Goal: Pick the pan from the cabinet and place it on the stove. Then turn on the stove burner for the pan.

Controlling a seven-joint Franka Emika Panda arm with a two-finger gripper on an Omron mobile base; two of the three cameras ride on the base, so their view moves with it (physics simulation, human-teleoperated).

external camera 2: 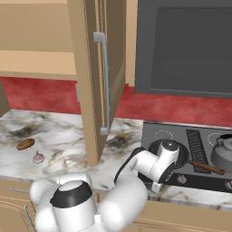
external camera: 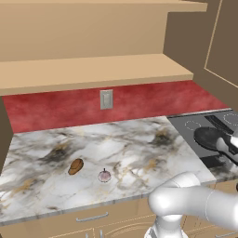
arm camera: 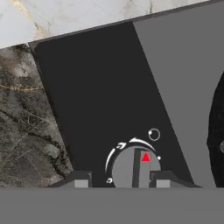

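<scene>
Pan (external camera 2: 174, 154) sits on stove (external camera 2: 199, 179), front-left burner zone, mid-right of right base view; in left base view it's at the right edge (external camera: 209, 138). Round body partly hidden by the wrist. Handle (external camera 2: 207, 168) runs lower-right from the body, so long axis goes diagonally toward the front-right of the cooktop, handle end near the knob row. Kettle (external camera 2: 223, 154) just beside, far right, apart from the pan.

Gripper (arm camera: 119, 181) is low over the front-left knob (arm camera: 135, 166), bottom centre of hand view. Fingers (arm camera: 81, 180) stand either side of the knob, narrow gap, not visibly pinching the knob's ridge, so partly open and holding nothing. Red marker (arm camera: 145, 157) on knob points up-frame.

Judgement: placing looks done, knob step in hand. Risks: fingers slip off the ridge if they close off-centre; whether this knob drives the pan's burner can't be told, so the wrong ring may light; wrist is close to the pan and could nudge it off the ring.

Open cabinet door (external camera 2: 97, 81) upper left-centre, marble counter (external camera: 93, 158) left of stove.
</scene>
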